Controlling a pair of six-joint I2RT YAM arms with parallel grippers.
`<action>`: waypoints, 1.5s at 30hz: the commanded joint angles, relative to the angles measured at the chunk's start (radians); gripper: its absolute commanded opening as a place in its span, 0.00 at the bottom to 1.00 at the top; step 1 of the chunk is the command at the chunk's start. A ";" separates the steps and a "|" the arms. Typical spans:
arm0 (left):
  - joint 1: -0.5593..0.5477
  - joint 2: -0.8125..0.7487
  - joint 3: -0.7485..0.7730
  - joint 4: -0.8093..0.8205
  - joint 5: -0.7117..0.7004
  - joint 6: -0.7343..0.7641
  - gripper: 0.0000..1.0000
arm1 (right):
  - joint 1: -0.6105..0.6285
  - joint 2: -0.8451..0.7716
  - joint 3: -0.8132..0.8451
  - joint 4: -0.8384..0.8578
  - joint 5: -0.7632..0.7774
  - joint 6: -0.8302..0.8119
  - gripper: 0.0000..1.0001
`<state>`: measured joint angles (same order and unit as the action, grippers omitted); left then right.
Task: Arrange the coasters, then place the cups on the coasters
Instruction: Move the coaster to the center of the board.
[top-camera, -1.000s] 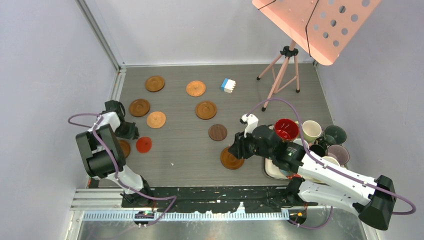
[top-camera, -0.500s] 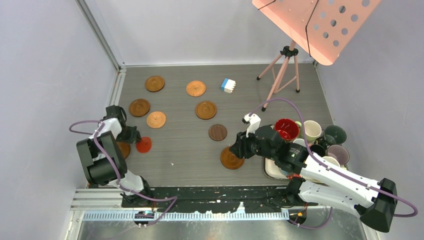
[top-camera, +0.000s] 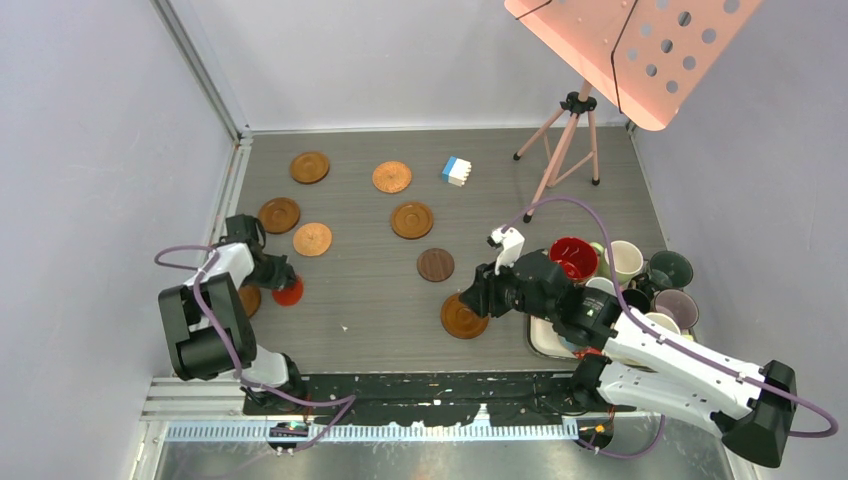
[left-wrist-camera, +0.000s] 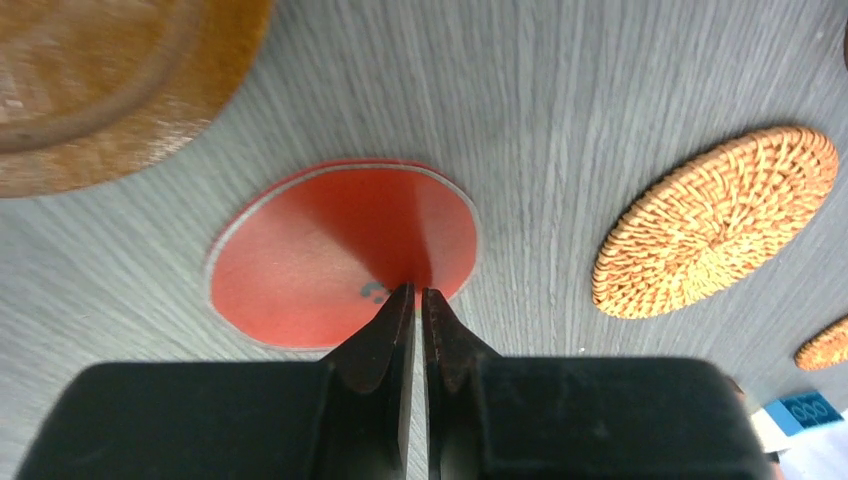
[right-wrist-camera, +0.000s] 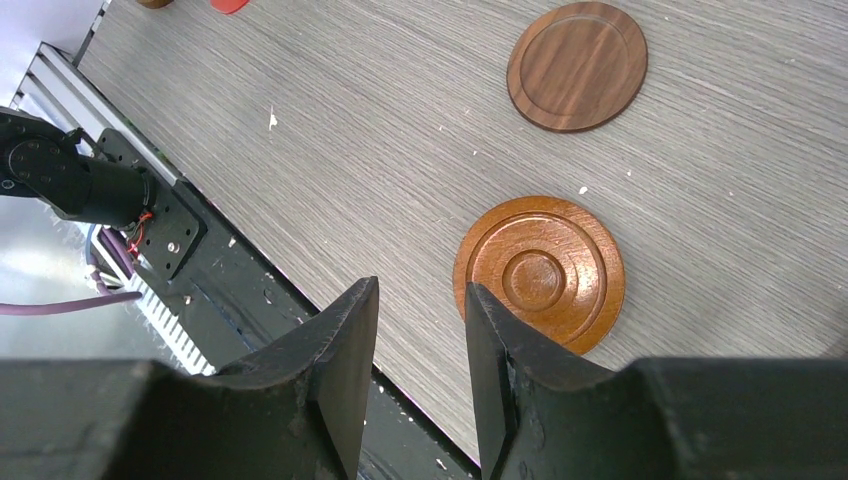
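Several round coasters lie spread over the grey table. A thin red coaster (left-wrist-camera: 340, 250) lies flat at the left (top-camera: 289, 293). My left gripper (left-wrist-camera: 416, 290) is shut, its tips on that coaster's near edge and nothing between them. A brown wooden coaster (left-wrist-camera: 100, 80) and a woven coaster (left-wrist-camera: 715, 220) lie beside it. My right gripper (right-wrist-camera: 420, 288) stands open and empty, above a ringed orange-brown coaster (right-wrist-camera: 540, 275), with a dark brown coaster (right-wrist-camera: 577, 65) beyond. The cups cluster at the right, among them a red-inside cup (top-camera: 573, 258), a cream cup (top-camera: 623, 261) and a dark green cup (top-camera: 668, 270).
A blue-and-white block (top-camera: 456, 171) sits at the back centre. A tripod stand (top-camera: 562, 140) with a pink perforated board stands at the back right. A white tray (top-camera: 545, 342) lies under the right arm. The table's black front edge (right-wrist-camera: 240, 300) runs below my right fingers.
My left gripper has slid right onto the red coaster and closed. The right arm has shifted slightly right; its jaws hold the same gap.
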<state>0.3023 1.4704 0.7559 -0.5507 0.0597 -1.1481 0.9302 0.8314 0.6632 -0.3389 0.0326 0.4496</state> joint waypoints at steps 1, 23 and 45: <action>0.020 -0.045 0.055 -0.069 -0.148 0.007 0.10 | 0.006 -0.028 0.002 0.003 0.012 -0.009 0.44; 0.135 0.093 0.194 -0.166 -0.187 0.016 0.14 | 0.005 -0.028 0.047 -0.041 0.045 -0.065 0.44; 0.062 -0.076 0.019 -0.064 -0.138 -0.111 0.18 | 0.004 -0.045 0.053 -0.036 0.038 -0.038 0.44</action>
<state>0.3721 1.4773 0.7876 -0.6300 -0.0223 -1.2366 0.9302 0.8047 0.6792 -0.3973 0.0666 0.3969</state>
